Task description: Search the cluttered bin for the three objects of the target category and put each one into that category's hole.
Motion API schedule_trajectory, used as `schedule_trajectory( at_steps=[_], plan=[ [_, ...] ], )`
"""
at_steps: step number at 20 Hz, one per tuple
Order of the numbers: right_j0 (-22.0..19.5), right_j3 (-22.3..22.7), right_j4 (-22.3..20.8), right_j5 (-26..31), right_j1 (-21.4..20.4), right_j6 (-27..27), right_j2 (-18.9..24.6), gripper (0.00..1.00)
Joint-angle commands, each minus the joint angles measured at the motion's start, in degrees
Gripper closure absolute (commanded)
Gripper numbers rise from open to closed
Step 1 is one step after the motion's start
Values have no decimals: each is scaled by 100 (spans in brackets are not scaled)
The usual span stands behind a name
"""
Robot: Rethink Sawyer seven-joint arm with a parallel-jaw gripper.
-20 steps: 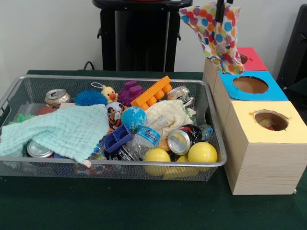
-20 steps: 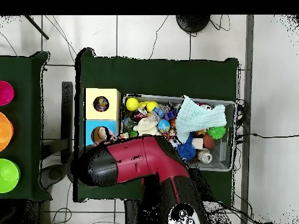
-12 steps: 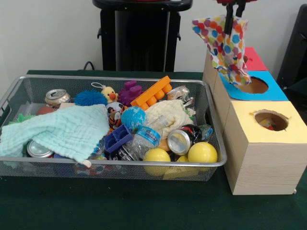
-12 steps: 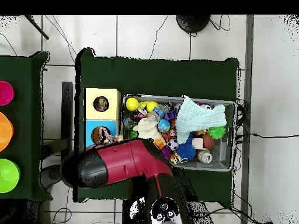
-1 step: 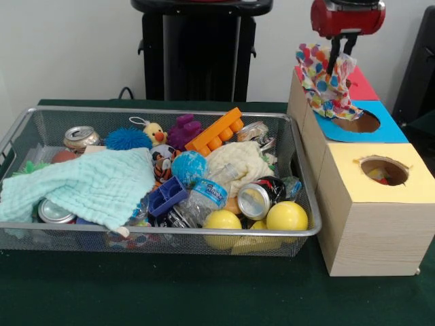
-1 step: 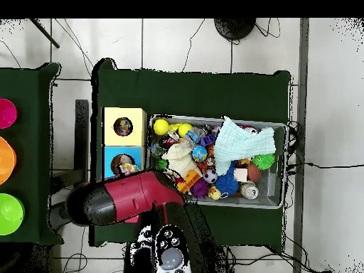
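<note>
The end effector (image 5: 338, 60) has dropped lower over the last second, still pinched shut on the polka-dot cloth (image 5: 325, 83), whose lower folds now drape directly beneath it onto the blue hole (image 5: 358, 122), so release looks imminent.

**Threes and twos on the table**

Three boxes are standing in a row: red box (image 5: 360, 85), blue box (image 5: 384, 130), yellow box (image 5: 367, 224). One basket (image 5: 170, 232) is sitting beside them.

Three cloths are showing: dotted cloth (image 5: 325, 85), mint cloth (image 5: 88, 187), cream cloth (image 5: 238, 163).

Four cans are showing plainly – back can (image 5: 81, 136), left can (image 5: 53, 212), front can (image 5: 255, 200), crushed can.

Two yellow balls are lying at the front: left ball (image 5: 222, 220), right ball (image 5: 287, 216). Two blue ones are lying further back: spiky ball (image 5: 128, 139), globe ball (image 5: 189, 168).

Two blocks are showing – orange block (image 5: 216, 132), blue block (image 5: 166, 195).

One bottle (image 5: 209, 192) and one duck (image 5: 155, 132) are lying among them.

Three bowls are sitting on the side table: pink bowl (image 6: 6, 113), orange bowl (image 6: 6, 160), green bowl (image 6: 8, 213).
</note>
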Motion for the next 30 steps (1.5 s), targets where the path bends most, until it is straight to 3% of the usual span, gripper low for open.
schedule_trajectory(
  at_steps=[1,5,10,16,23,30],
  plan=[
    [398,-980,298,-180,762,1814,-465,100],
    [562,-1337,521,85,900,1838,-513,100],
    [691,-1996,744,852,977,1730,-542,100],
    [709,-2276,939,1525,772,1526,-604,100],
    [618,-2316,1061,1803,629,1310,-588,100],
    [582,-2819,1036,2569,585,1132,-570,100]
  ],
)
